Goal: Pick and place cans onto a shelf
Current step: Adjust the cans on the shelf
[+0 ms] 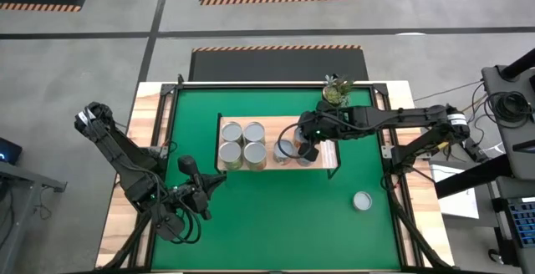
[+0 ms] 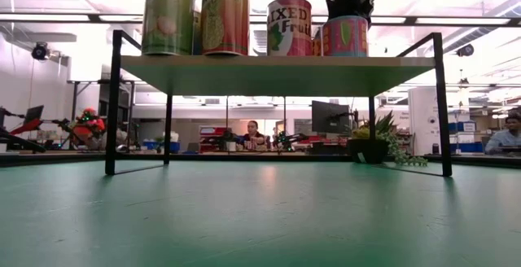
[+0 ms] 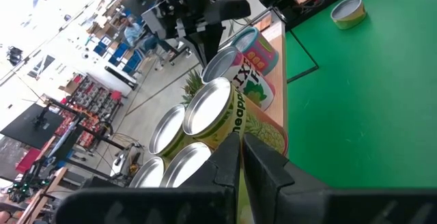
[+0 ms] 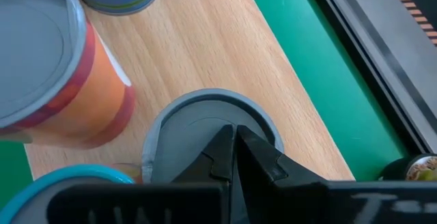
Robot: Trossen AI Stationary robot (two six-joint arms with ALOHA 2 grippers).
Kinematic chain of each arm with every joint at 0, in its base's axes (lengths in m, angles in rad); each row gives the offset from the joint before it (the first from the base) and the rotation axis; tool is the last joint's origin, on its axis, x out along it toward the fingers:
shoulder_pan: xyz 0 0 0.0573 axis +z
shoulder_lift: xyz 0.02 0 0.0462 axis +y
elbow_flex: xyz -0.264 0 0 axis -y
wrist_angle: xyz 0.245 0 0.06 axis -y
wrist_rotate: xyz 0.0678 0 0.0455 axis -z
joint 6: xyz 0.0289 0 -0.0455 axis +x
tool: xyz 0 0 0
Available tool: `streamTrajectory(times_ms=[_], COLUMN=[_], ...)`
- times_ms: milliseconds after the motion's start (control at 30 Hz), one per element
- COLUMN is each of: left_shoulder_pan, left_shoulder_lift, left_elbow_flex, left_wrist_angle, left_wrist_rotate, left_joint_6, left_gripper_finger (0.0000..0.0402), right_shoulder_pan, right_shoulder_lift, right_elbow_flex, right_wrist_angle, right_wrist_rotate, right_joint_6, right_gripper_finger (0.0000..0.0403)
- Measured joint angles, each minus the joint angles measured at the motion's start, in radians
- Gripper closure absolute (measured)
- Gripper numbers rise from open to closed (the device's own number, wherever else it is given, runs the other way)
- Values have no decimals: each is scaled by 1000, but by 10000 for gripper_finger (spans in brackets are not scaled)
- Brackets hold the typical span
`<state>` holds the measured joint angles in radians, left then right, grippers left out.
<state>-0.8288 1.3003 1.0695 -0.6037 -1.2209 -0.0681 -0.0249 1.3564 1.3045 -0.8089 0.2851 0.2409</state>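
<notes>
High view: right claw (image 1: 308, 151), closed, above shelf (image 1: 330, 169) cans (image 1: 242, 144).

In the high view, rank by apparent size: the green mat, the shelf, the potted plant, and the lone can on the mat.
1. Green mat, by far the largest.
2. Shelf.
3. Potted plant and lone can: they look about alike, so I won't rank them.

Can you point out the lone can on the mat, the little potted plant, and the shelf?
Lone can (image 1: 362, 200), high view, on its shiny round top.
Plant (image 1: 336, 92), high view, on its green leaves.
Shelf (image 2: 269, 74), low view, on the underside of its board.
</notes>
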Motion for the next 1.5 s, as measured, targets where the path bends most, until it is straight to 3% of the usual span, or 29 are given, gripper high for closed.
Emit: streamTrajectory(times_ms=[433, 733, 900, 1167, 1500], left_shoulder_pan=[0, 0, 0, 0, 0], left_shoulder_lift=[0, 0, 0, 0, 0], left_elbow_flex=[0, 0, 0, 0, 0], left_wrist_angle=[0, 0, 0, 0, 1], left_wrist_rotate=[0, 0, 0, 0, 0], left_joint_6=[0, 0, 0, 0, 0], left_gripper_finger=[401, 401, 401, 401, 401], right_shoulder_pan=[12, 81, 137, 198, 204], right_shoulder_lift=[0, -3, -13, -13, -13], right_elbow_flex=[79, 175, 140, 59, 50], right_wrist_angle=[-19, -283, -378, -334, -277], right_wrist_rotate=[22, 28, 26, 29, 29], right_joint_6=[-16, 121, 249, 326, 325], right_gripper_finger=[394, 394, 394, 394, 394])
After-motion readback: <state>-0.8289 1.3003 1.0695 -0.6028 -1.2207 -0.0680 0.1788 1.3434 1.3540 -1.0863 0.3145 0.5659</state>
